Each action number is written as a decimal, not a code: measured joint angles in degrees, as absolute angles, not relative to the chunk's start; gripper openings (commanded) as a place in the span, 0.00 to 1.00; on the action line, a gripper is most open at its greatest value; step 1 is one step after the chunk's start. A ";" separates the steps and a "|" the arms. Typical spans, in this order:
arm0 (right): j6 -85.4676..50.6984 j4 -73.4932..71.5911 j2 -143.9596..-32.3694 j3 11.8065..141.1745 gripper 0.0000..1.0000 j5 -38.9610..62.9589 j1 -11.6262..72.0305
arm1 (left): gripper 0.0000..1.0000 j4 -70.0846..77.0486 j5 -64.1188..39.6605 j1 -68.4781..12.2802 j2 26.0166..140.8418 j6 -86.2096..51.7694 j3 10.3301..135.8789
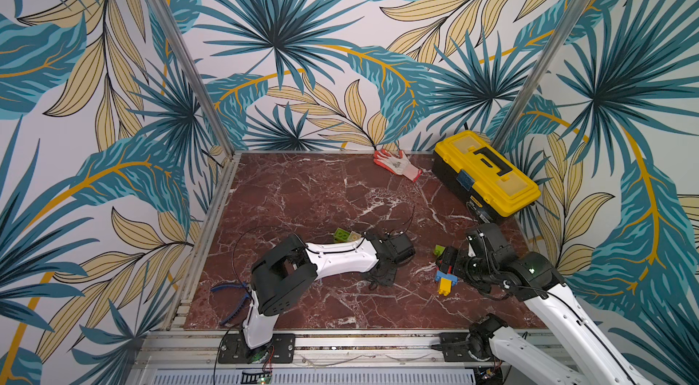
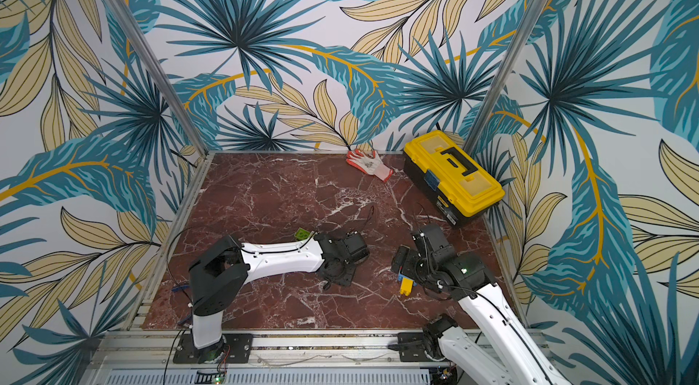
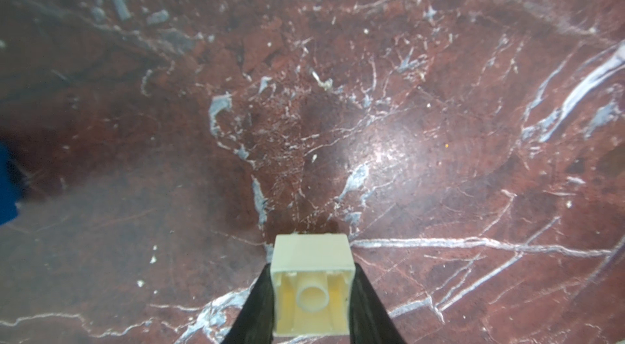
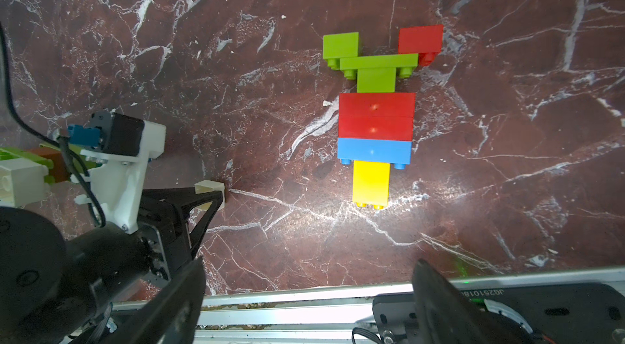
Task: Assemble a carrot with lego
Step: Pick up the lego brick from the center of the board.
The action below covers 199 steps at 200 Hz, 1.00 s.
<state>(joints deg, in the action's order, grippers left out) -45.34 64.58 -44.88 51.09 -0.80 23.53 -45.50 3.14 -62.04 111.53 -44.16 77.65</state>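
The left claw point(image 3: 313, 278) is clamped on 1 cream brick point(image 3: 311, 257) low at the marble surface point(image 3: 439, 122), while the right claw point(image 4: 309, 263) hangs open over the flat-lying carrot assembly point(image 4: 375, 115), so pressing the brick on could shove that unheld stack sideways or twist the brick loose.

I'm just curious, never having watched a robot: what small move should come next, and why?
Probably lift. The left pincer is shut on a cream brick close to the table, while the brick carrot lies apart, ending in a yellow brick; raising it first should avoid dragging.
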 measured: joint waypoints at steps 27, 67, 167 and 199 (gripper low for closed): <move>-45.34 64.58 -44.66 51.09 0.96 -0.75 23.40 | 0.31 -45.52 2.35 -62.04 111.87 -44.16 78.11; -45.21 64.58 -44.66 51.09 0.95 -0.56 23.24 | 0.28 -45.65 1.98 -62.02 112.01 -44.01 78.35; -42.85 55.55 -46.87 47.94 0.96 6.63 21.69 | 0.30 -53.69 2.83 -62.02 97.60 -40.75 88.27; -47.35 37.82 -50.74 38.54 0.94 16.67 23.00 | 0.31 -58.43 4.38 -58.61 85.49 -38.59 87.55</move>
